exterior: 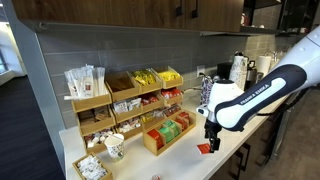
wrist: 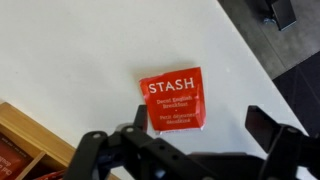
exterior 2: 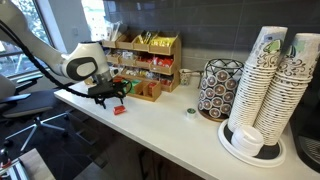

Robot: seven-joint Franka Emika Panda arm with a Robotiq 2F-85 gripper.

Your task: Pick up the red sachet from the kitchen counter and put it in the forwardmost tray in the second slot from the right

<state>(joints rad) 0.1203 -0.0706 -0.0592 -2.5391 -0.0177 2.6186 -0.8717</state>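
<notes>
The red sachet lies flat on the white kitchen counter, printed "STASH". It shows in both exterior views near the counter's front edge. My gripper is open and hovers just above the sachet, with its fingers on either side and nothing held. It also shows in both exterior views. The forwardmost tray is a low wooden box with green, orange and red packets; it also shows in an exterior view, and its corner shows in the wrist view.
A tall tiered wooden rack of packets stands behind the tray. Cups and a dish of creamers sit beside it. A pod holder and stacks of paper cups stand further along. The counter edge is close.
</notes>
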